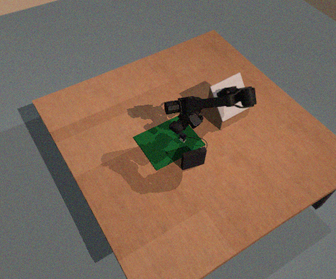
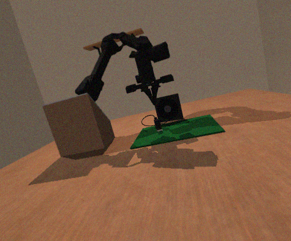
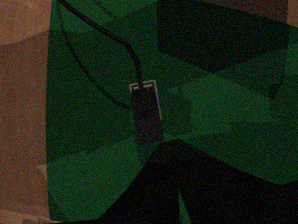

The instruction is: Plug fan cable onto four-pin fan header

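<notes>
The fan's dark plug (image 1: 182,136) (image 2: 157,123) (image 3: 147,112) stands over the pale header (image 2: 159,131) on the green board (image 1: 156,160) (image 2: 211,125) (image 3: 215,110). In the wrist view a pale outline shows around the plug's far end and one side. How deep the plug sits cannot be told. My gripper (image 2: 154,104) (image 3: 170,149) is shut with nothing between its fingers. Its tips are above the plug, by its near end in the wrist view. Whether they touch it is unclear. The black cable (image 2: 142,120) (image 3: 102,30) loops from the plug toward the fan (image 1: 194,158) (image 2: 169,108).
The fan stands upright at the board's edge, close beside the plug. A box with a white top (image 1: 226,112) and brown sides (image 2: 76,128) stands near the arm's lower part. The wooden table (image 1: 265,159) (image 2: 168,208) carries the board and box. Arm shadows darken the board.
</notes>
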